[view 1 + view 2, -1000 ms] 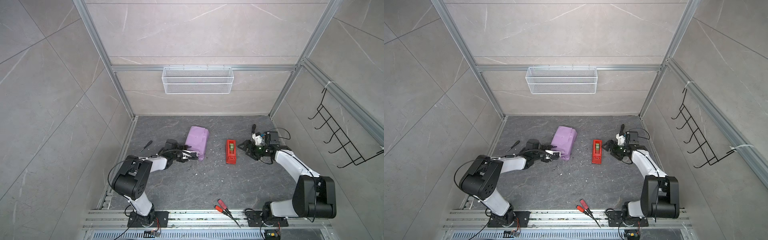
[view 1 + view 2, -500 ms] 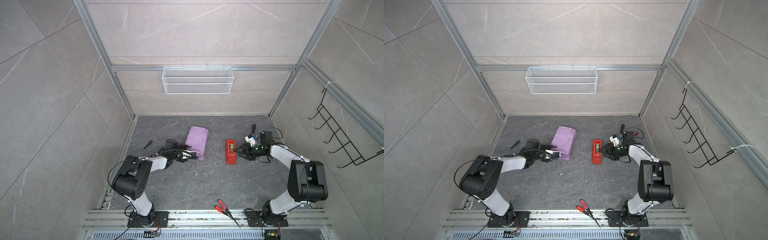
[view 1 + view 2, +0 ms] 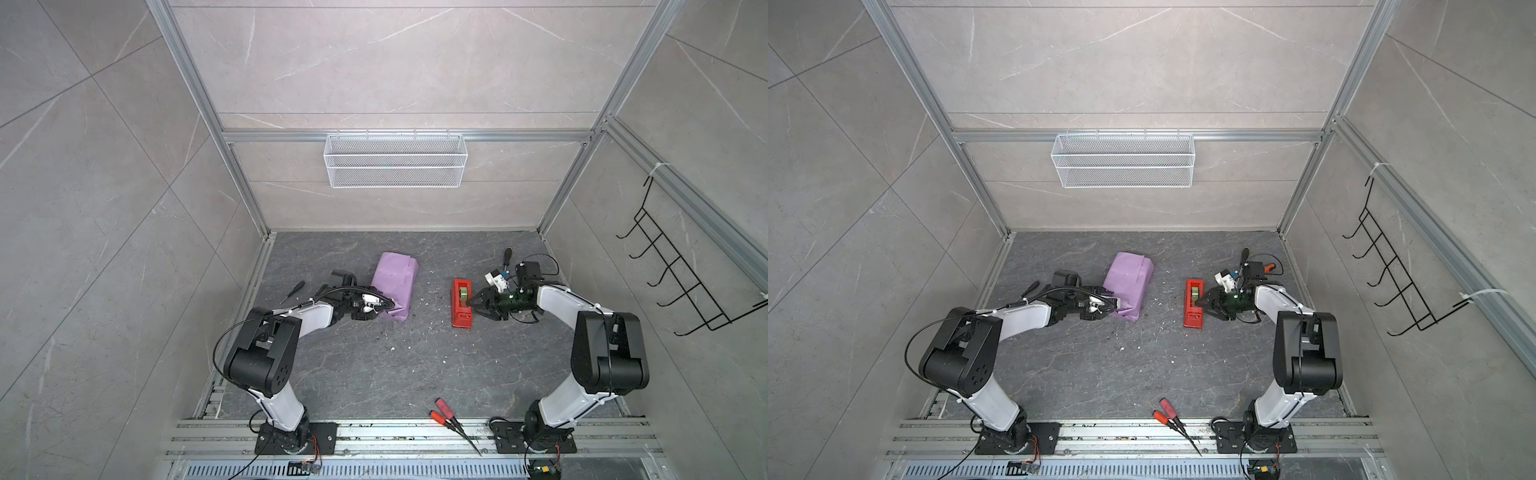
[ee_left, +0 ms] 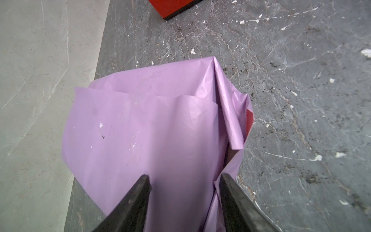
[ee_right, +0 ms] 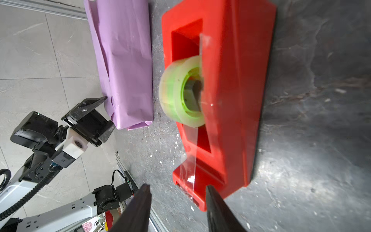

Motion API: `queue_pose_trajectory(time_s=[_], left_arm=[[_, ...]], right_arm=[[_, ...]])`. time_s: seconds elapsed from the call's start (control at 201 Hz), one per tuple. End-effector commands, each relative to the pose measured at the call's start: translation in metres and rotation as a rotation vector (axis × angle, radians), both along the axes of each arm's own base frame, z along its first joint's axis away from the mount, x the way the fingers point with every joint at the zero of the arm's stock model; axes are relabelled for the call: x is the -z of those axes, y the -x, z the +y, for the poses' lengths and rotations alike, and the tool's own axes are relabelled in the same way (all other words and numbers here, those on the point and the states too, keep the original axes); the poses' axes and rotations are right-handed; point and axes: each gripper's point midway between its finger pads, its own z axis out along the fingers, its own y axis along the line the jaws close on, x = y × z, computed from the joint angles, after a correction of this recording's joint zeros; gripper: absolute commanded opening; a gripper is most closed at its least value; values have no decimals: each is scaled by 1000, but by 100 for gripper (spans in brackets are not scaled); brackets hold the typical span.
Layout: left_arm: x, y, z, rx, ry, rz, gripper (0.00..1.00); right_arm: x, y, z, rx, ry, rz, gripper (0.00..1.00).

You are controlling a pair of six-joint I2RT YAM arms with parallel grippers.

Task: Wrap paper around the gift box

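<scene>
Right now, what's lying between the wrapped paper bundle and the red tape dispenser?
Nothing: only bare tabletop separates the paper from the tape dispenser. That gap shows in both top views and in the right wrist view.

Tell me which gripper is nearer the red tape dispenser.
Right. The right gripper has its jaws right beside the tape dispenser; the left gripper is at the paper, apart from the dispenser.

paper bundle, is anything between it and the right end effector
Yes. In a top view the red tape dispenser stands between the right end effector and the purple paper. The end effector is at the dispenser's far side from the paper.
</scene>
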Motion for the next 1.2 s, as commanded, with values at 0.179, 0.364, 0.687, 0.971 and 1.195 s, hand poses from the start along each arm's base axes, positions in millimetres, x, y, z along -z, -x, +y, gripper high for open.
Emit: queue_pose_trajectory(time_s=[0.179,0.364,0.687,0.971,1.195], left_arm=[[43,20,19,-35,-93,164,58],[43,19,18,-42,-90,169,58],[44,21,18,-39,-91,173,58],[44,20,19,-42,-91,176,58],[44,21,19,-44,-93,176,58]], right_arm=[[-1,-2,12,-59,-30,7,43],[7,-5,19,-73,-50,26,39],[18,-7,22,-82,-70,44,36],[19,-5,27,-90,-110,56,23],[9,-9,31,-94,-148,43,2]])
